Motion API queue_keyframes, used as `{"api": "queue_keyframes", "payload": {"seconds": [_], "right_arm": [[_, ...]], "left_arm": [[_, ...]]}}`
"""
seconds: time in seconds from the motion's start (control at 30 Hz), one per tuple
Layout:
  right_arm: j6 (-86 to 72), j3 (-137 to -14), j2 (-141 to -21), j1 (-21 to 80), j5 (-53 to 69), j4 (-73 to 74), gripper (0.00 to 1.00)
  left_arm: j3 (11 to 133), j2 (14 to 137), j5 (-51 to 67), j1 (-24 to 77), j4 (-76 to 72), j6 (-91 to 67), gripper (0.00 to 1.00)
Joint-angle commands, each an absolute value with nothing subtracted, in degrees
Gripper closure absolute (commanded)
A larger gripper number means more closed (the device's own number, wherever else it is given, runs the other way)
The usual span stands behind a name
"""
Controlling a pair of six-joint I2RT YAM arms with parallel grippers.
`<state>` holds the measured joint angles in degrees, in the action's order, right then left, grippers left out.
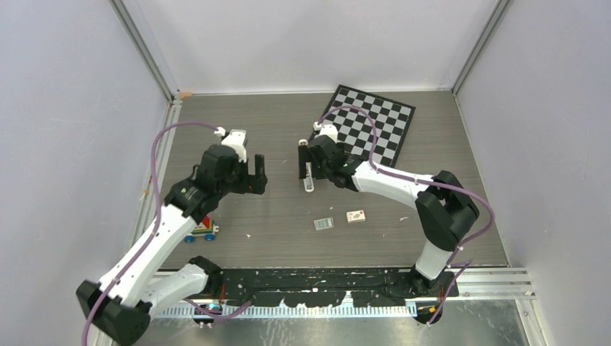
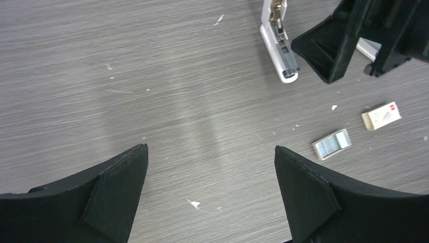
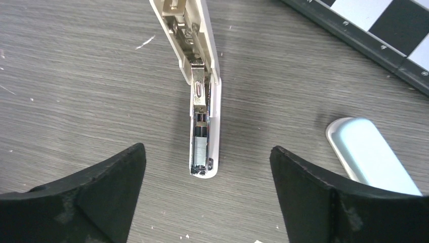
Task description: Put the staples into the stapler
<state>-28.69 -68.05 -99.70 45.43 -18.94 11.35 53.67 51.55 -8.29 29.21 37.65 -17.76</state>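
- My left gripper (image 2: 210,148) hangs over a bare part of the table (image 2: 152,76). Its jaws are wide apart and hold nothing.
- My right gripper (image 3: 207,148) hangs right above the stapler (image 3: 200,76). Its jaws are wide apart too, with one finger off to each side of the stapler's near end. There is a gap on both sides, so it holds nothing.
- The stapler is white and lies flat near the middle of the table. It is open, and I can see the shiny metal track inside.
- The staples (image 2: 332,144) are a small grey block lying flat on the table. They are closer to the arm bases than the stapler is, and apart from it.
- The little white box (image 2: 381,115) with a red mark lies just beside the block and does not touch it.
- A pale rounded piece (image 3: 372,157) lies on the table near the stapler. I cannot tell what it is.
- A checkered board (image 1: 375,122) lies flat at the far side of the table, behind the right gripper.
- A colourful toy (image 1: 207,231) sits by my left arm, near the left edge.
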Motion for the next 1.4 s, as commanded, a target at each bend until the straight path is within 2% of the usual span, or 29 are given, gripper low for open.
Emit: {"api": "queue_keyframes", "payload": {"seconds": [0.0, 0.1, 0.3, 0.4, 0.53, 0.63, 0.77, 0.93, 1.37], "right_arm": [[-28.16, -65.28, -94.54, 45.58, -22.23, 11.46, 0.0], [-28.94, -64.37, -93.12, 44.32, -23.3, 13.29, 0.0], [-23.98, -62.29, -91.58, 43.67, -19.5, 13.52, 0.01], [-24.28, -59.49, -90.4, 43.55, -14.5, 9.19, 0.11], [-25.98, -58.98, -92.21, 43.53, -10.63, 6.83, 0.31], [-26.78, -58.94, -93.88, 42.91, -10.41, 4.99, 0.42], [-28.58, -58.71, -94.99, 41.23, -8.71, 1.72, 0.52], [-29.74, -61.66, -98.66, 40.03, -5.74, 1.14, 0.53], [-30.41, -64.37, -103.92, 39.07, -4.74, 0.25, 0.54]], "left_arm": [[58.77, 58.83, -2.19, 27.17, 32.97, -24.52, 0.07], [59.78, 64.32, 3.02, 23.17, 27.9, -28.9, 0.11], [60.89, 75.49, 7.0, 20.33, 15.63, -37.49, 0.27], [62.31, 80.23, 4.36, 20.41, 10.66, -38.9, 0.35], [64.51, 86.56, -1.69, 20.3, 6.33, -39.75, 0.39], [65.9, 91.78, -1.55, 20.19, 3.66, -39.4, 0.41], [68.98, 97.42, 2.13, 19.72, 3.5, -38.94, 0.44], [72.91, 103.01, 5.91, 19.03, 3.42, -39.1, 0.47], [80.8, 113.14, 12.6, 18.47, 3.72, -39.29, 0.48]]}}
